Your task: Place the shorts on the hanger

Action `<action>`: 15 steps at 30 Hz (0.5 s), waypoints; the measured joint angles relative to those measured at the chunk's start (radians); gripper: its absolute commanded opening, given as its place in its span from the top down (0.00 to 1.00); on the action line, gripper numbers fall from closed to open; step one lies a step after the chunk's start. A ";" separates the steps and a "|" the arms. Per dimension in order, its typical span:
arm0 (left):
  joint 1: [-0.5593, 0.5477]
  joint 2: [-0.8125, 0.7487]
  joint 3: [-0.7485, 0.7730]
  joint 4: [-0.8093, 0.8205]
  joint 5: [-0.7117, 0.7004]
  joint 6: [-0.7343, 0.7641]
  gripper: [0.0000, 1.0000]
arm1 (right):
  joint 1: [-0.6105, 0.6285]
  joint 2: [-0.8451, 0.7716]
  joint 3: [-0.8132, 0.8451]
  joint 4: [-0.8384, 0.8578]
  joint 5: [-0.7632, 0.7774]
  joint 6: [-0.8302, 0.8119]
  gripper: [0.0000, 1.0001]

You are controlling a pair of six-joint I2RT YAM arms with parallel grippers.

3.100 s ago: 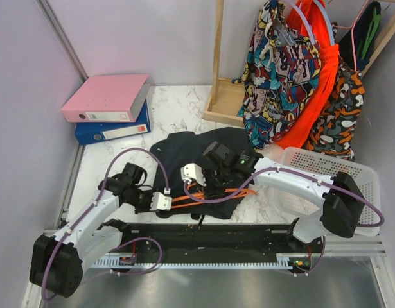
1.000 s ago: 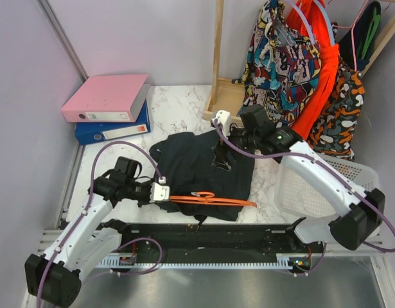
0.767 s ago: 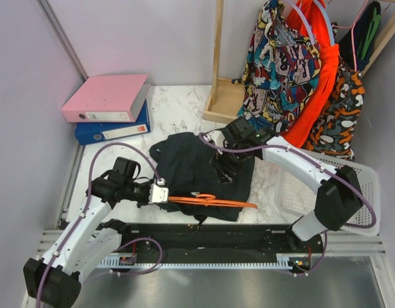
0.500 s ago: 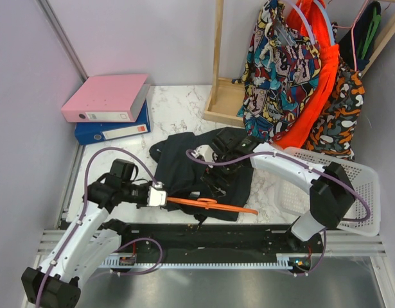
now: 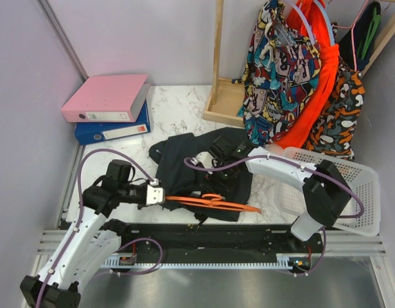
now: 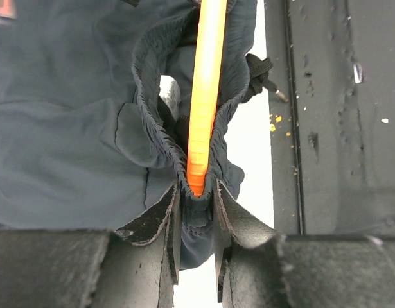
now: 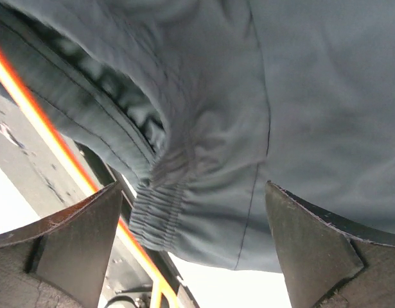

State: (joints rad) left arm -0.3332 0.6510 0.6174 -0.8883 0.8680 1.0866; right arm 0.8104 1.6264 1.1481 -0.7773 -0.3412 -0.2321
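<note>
half threaded, seemingly: clamps the hanger at its 9 o'clock end inside the waistband with the left gripper; drops the right gripper, released wide, from 12 o'clock onto the shorts on the desk.

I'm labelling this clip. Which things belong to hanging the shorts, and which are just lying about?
Job: plain black soft fabric shorts; bright orange flat plastic hanger; left pincer, shut on that hanger's end; right pincer, open over the shorts.
Lying about: pink ring binder; blue ring binder; white plastic mesh basket; wooden rack; comic-print garment; bright orange garment.
</note>
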 measured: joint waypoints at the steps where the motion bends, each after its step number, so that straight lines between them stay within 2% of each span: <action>1: 0.000 -0.002 0.000 -0.002 0.006 0.000 0.98 | 0.004 -0.009 -0.017 -0.001 0.014 0.000 0.02; 6: 0.000 -0.002 0.006 -0.015 0.027 0.002 0.98 | 0.016 -0.023 -0.076 -0.002 0.061 -0.004 0.02; 8: 0.000 0.000 0.008 -0.020 0.030 0.003 0.98 | 0.020 -0.023 -0.084 0.000 0.064 -0.002 0.08; 10: 0.000 0.005 0.008 -0.023 0.031 0.003 0.98 | 0.029 -0.023 -0.084 0.021 0.084 0.011 0.36; 11: 0.000 0.005 0.008 -0.023 0.031 0.003 0.98 | 0.033 -0.023 -0.084 0.034 0.097 0.016 0.53; 12: 0.000 0.005 0.008 -0.021 0.031 0.000 0.98 | 0.037 -0.021 -0.084 0.051 0.119 0.028 0.87; 13: 0.000 0.002 0.008 -0.018 0.031 -0.005 0.98 | 0.041 -0.016 -0.084 0.070 0.144 0.031 0.99; 15: 0.000 -0.007 0.006 -0.003 0.024 -0.023 0.98 | 0.045 0.008 -0.080 0.104 0.205 0.037 1.00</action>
State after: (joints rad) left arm -0.3332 0.6437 0.6231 -0.8909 0.8925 1.0637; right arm 0.8555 1.6344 1.0683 -0.6731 -0.1360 -0.1951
